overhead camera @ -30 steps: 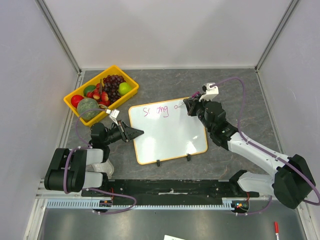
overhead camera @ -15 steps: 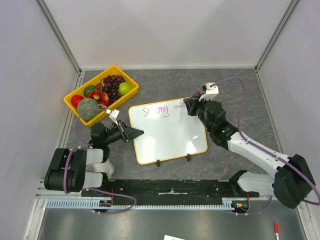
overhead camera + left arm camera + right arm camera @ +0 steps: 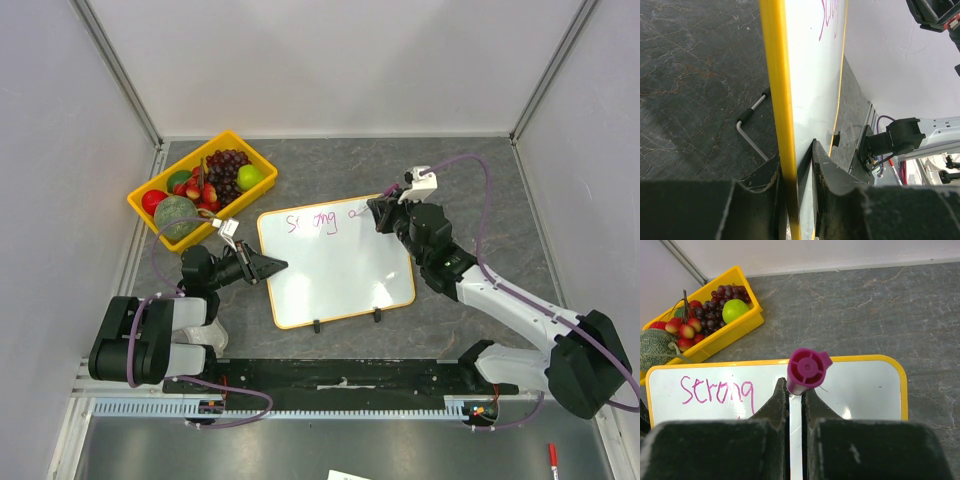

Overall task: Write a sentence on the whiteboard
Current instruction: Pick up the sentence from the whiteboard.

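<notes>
while the whiteboard (image 3: 335, 265) stands propped at a slant on the worktop (image 3: 480, 180), its sentence (image 3: 312, 222) begins "strong" along the far edge. the right tool (image 3: 380, 213) pinches a magenta marker (image 3: 806, 371) by the far right corner, so the line may overrun the frame. the left tool (image 3: 797, 159) clamps the left edge; a slip would skew strokes. blank room lies nearer.

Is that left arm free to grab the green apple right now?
Probably not yet: the left gripper is clamped on the whiteboard edge. The apple lies near and uncovered, but the gripper must let go first.
</notes>
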Robot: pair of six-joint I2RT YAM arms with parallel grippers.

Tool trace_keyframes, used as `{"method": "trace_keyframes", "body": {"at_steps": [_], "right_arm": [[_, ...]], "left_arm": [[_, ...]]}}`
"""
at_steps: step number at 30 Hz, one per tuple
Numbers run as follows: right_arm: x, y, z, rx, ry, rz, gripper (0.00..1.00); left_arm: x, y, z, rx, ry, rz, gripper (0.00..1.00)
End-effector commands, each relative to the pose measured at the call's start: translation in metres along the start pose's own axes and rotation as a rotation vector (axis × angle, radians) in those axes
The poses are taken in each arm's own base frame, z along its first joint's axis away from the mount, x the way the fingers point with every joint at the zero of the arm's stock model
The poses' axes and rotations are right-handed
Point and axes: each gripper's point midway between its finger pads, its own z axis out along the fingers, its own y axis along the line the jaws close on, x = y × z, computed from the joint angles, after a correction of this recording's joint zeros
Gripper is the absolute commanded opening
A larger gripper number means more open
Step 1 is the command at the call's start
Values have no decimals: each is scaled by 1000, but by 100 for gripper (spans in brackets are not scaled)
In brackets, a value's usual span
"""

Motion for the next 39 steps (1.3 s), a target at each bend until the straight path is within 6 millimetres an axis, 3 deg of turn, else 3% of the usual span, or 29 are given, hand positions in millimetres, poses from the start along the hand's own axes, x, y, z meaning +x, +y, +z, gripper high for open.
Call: {"method": "trace_keyframes", "body": {"at_steps": [1,10,25,39], "right_arm": [[1,-7,-7,18,-1,-13,0],[-5,-9,-7,33,-14,-13,0],[-50,6,-7,7,-114,-1,0],[-38,8,7,4,-71,-13,0]], "left_arm": [[-4,7,2,-21,-10,76,2],[-4,7,2,-21,-10,78,2],[-4,7,2,-22,-9,77,2],[-3,7,2,-21,-8,77,2]]}}
